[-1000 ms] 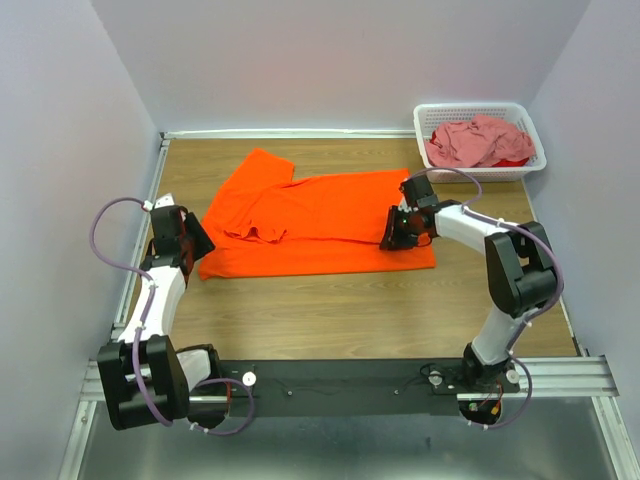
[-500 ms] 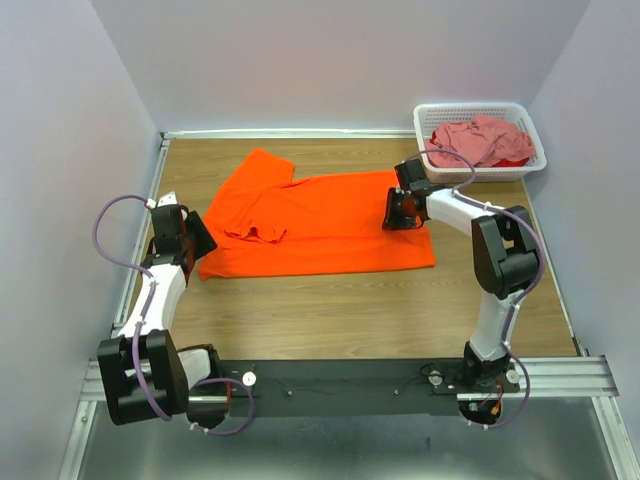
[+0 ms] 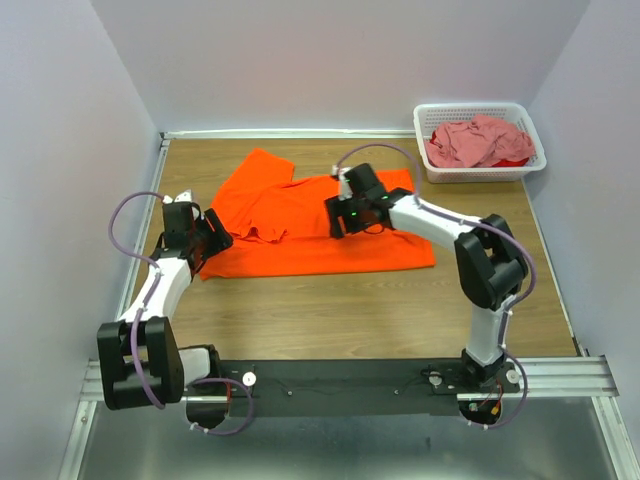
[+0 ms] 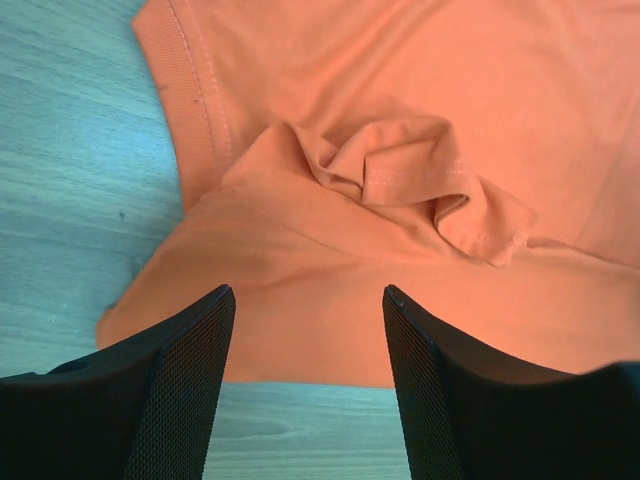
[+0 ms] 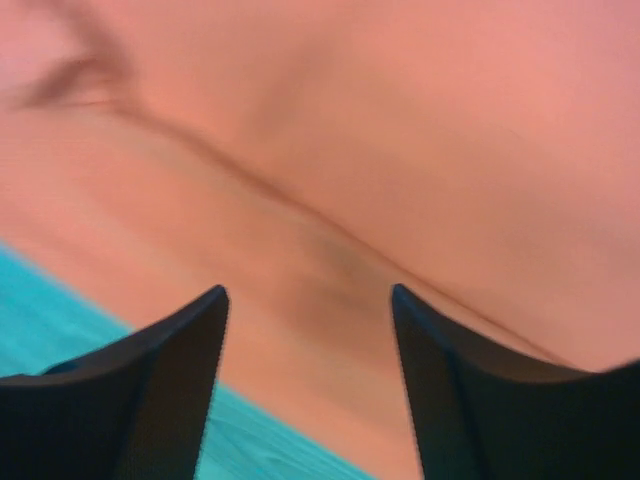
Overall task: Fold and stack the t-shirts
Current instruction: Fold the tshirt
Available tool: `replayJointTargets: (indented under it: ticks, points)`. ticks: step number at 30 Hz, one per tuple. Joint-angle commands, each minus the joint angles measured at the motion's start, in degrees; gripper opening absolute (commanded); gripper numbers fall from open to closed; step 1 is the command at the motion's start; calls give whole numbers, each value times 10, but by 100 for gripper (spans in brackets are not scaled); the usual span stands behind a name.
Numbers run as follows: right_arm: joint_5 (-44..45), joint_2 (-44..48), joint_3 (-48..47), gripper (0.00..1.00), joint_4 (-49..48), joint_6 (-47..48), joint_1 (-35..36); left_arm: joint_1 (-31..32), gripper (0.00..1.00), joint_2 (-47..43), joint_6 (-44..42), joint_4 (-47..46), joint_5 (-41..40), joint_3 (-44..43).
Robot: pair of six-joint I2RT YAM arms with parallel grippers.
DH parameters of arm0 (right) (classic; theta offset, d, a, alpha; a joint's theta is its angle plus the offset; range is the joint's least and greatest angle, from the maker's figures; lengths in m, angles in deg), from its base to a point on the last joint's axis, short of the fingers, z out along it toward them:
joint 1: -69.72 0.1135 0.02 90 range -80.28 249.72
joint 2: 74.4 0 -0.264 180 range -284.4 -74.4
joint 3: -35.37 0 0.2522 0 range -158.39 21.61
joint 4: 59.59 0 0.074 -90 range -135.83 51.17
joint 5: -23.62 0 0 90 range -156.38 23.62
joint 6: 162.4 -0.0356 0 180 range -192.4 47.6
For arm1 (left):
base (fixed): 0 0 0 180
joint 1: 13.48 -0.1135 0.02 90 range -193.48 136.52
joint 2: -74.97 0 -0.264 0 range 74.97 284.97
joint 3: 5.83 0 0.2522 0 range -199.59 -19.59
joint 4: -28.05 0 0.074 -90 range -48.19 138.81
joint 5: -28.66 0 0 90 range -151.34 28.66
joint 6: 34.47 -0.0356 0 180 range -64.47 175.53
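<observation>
The big orange t-shirt (image 3: 320,225) lies spread out on the brown tabletop (image 3: 350,310). It is mostly flat. One sleeve (image 4: 420,190) is folded in and bunched up on top of the shirt, near its left end.

The left arm (image 3: 165,285) reaches in from the left side. The left fingers (image 4: 190,380) are spread apart, and nothing is between them. They point at the near left corner of the orange t-shirt, close to the bunched sleeve. From these pictures I cannot tell if they touch the cloth.

The right arm (image 3: 440,222) stretches across the shirt. The right fingers (image 5: 180,370) are over the middle of it, about midway between its far and near edges. They are spread apart too and hold nothing. The right wrist picture is blurry, but orange cloth shows in the gap between them.

The pink t-shirt (image 3: 478,140) is in a crumpled heap in the white basket (image 3: 470,108) at the far right corner of the tabletop. It is well away from both arms.
</observation>
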Motion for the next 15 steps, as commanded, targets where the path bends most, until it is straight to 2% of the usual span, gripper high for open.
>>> replayJointTargets:
  ticks: [1,4,6,10,15]
  points:
    - [36,-22,-72,76,-19,112,81,0,70,19,19,-20,-15,-14]
    - [54,-68,-117,84,-22,160,134,0,69,37,33,-34,-20,-2]
    - [58,-102,-160,89,-24,184,164,-1,62,48,45,-48,-18,14]
    - [58,-159,-228,90,-23,210,198,-1,53,72,52,-53,-22,31]
    - [90,-217,-293,90,-23,217,210,0,51,96,57,-42,-39,32]
